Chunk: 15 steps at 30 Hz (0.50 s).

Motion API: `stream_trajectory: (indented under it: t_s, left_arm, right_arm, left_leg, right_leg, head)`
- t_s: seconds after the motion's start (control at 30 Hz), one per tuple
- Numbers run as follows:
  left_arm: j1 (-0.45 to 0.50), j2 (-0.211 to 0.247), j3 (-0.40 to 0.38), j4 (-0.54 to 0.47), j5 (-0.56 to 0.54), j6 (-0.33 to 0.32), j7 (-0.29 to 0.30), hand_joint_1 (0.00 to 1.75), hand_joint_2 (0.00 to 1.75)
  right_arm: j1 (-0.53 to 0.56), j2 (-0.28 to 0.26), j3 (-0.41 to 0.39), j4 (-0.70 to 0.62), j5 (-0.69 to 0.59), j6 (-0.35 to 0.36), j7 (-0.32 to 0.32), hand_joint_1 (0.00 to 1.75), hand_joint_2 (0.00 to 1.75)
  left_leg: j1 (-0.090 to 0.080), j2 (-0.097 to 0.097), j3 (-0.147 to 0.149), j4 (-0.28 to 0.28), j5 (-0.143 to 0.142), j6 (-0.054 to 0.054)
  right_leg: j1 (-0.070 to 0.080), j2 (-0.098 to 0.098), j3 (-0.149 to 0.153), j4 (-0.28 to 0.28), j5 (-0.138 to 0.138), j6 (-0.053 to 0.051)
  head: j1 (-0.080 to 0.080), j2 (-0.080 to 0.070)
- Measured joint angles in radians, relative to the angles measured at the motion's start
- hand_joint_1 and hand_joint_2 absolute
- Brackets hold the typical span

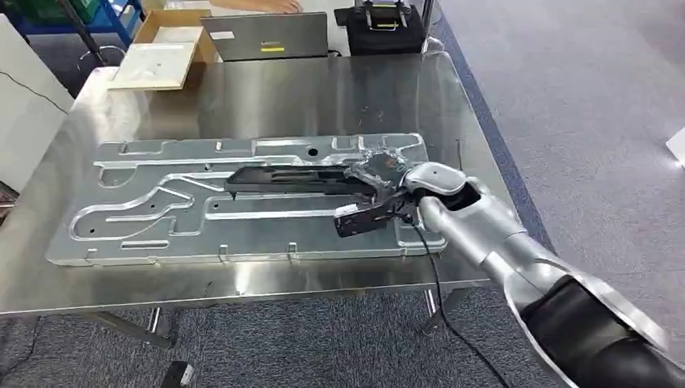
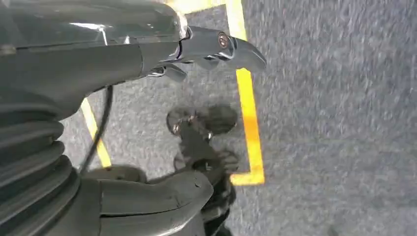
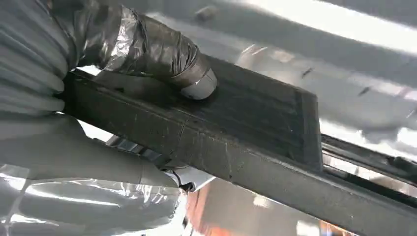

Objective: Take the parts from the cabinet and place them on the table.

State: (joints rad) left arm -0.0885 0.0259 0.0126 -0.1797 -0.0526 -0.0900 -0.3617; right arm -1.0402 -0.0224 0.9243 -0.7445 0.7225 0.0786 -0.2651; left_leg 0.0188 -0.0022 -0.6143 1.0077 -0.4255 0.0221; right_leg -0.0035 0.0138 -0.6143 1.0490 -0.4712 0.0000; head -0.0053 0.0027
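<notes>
On the steel table (image 1: 283,97) lies a large silver machined plate (image 1: 161,218). A long black part (image 1: 283,179) is in the air above the plate. My right hand (image 1: 388,190) grips the right end of this black part. In the right wrist view the black part (image 3: 236,128) is a dark flat bar, with my tape-wrapped thumb (image 3: 162,54) pressed on its upper face and the rest of the right hand (image 3: 74,147) under it. My left hand (image 2: 98,64) hangs over the floor with its fingers apart and holds nothing.
At the table's far edge stand a laptop (image 1: 266,36), a black case (image 1: 384,28) and a cardboard box (image 1: 161,52); a person's hand (image 1: 258,6) is behind the laptop. A black cable (image 1: 440,299) hangs from my right wrist. Yellow tape (image 2: 248,113) marks the grey carpet.
</notes>
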Motion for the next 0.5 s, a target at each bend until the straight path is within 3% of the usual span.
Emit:
stream_trajectory:
  t_s: [0.03,0.1,0.13,0.17,0.2,0.23,0.3,0.33,0.37,0.47,0.5]
  left_arm:
    - [-0.002,0.000,0.000,-0.001,-0.002,-0.003,-0.003,0.00,1.75]
    - [-0.008,0.000,0.000,-0.002,-0.003,-0.011,-0.007,0.00,1.75]
    - [-0.009,0.001,0.000,-0.002,-0.003,-0.018,-0.007,0.00,1.75]
    - [-0.011,0.001,0.000,-0.002,-0.005,-0.023,-0.008,0.00,1.75]
    - [-0.011,0.001,0.000,-0.002,-0.006,-0.028,-0.008,0.00,1.75]
    - [-0.011,0.001,0.000,-0.002,-0.009,-0.029,-0.007,0.00,1.75]
    - [-0.011,0.000,0.000,-0.002,-0.013,-0.029,-0.005,0.00,1.75]
    - [-0.011,0.000,0.000,-0.002,-0.015,-0.028,-0.004,0.00,1.75]
    - [-0.012,0.000,0.000,-0.002,-0.018,-0.028,-0.003,0.00,1.75]
    - [-0.012,-0.001,0.000,-0.003,-0.020,-0.024,0.000,0.00,1.75]
    - [-0.012,-0.002,-0.001,-0.003,-0.021,-0.022,0.000,0.00,1.75]
  right_arm:
    - [-0.001,0.021,0.003,0.031,0.002,-0.008,0.006,0.00,0.00]
    - [-0.005,0.063,0.008,0.093,0.003,-0.024,0.020,0.00,0.00]
    - [-0.002,0.082,0.011,0.126,0.003,-0.027,0.023,0.00,0.00]
    - [0.001,0.100,0.014,0.156,0.002,-0.028,0.027,0.00,0.00]
    - [0.005,0.111,0.015,0.182,0.001,-0.029,0.030,0.00,0.00]
    - [0.007,0.124,0.016,0.202,0.000,-0.032,0.032,0.00,0.00]
    - [0.006,0.141,0.016,0.239,-0.005,-0.041,0.035,0.00,0.00]
    - [0.006,0.144,0.016,0.252,-0.007,-0.044,0.036,0.00,0.00]
    - [0.006,0.151,0.016,0.265,-0.009,-0.046,0.036,0.00,0.00]
    - [0.008,0.165,0.016,0.295,-0.011,-0.053,0.035,0.00,0.00]
    - [0.008,0.168,0.016,0.300,-0.011,-0.055,0.036,0.00,0.00]
  left_leg:
    - [-0.003,-0.001,0.006,-0.007,0.002,0.002]
    - [-0.003,0.001,0.008,-0.006,0.002,0.008]
    - [-0.003,0.001,0.008,-0.005,0.001,0.009]
    - [-0.003,0.001,0.009,-0.005,-0.001,0.009]
    - [-0.002,-0.001,0.009,-0.003,-0.002,0.009]
    - [-0.002,-0.002,0.010,0.000,-0.005,0.006]
    - [-0.001,-0.005,0.013,0.011,-0.015,0.000]
    - [-0.002,-0.006,0.012,0.014,-0.020,-0.006]
    - [-0.009,-0.006,0.008,0.024,-0.023,-0.012]
    - [-0.006,-0.005,0.014,0.012,-0.022,-0.028]
    - [-0.004,-0.004,0.013,0.016,-0.029,-0.033]
  right_leg:
    - [0.001,-0.003,-0.006,0.019,-0.014,0.005]
    - [-0.003,-0.004,-0.078,0.165,-0.088,0.010]
    - [-0.005,-0.005,-0.115,0.236,-0.113,0.013]
    - [-0.008,-0.005,-0.144,0.284,-0.119,0.015]
    - [-0.011,-0.006,-0.149,0.282,-0.101,0.018]
    - [-0.013,-0.009,-0.134,0.240,-0.063,0.018]
    - [-0.016,-0.012,-0.049,0.058,0.038,0.015]
    - [-0.015,-0.013,-0.027,0.016,0.025,0.010]
    - [-0.009,-0.011,-0.027,0.001,0.029,0.006]
    - [-0.006,-0.007,-0.025,0.004,0.029,-0.009]
    - [-0.014,-0.008,-0.018,-0.008,0.034,-0.018]
  head:
    - [0.000,0.000]
    - [0.000,0.000]
    - [0.000,0.000]
    - [0.000,0.000]
    - [0.000,0.000]
    - [0.000,0.000]
    - [0.000,0.000]
    - [0.000,0.000]
    - [0.000,0.000]
    - [0.000,0.000]
    - [0.000,0.000]
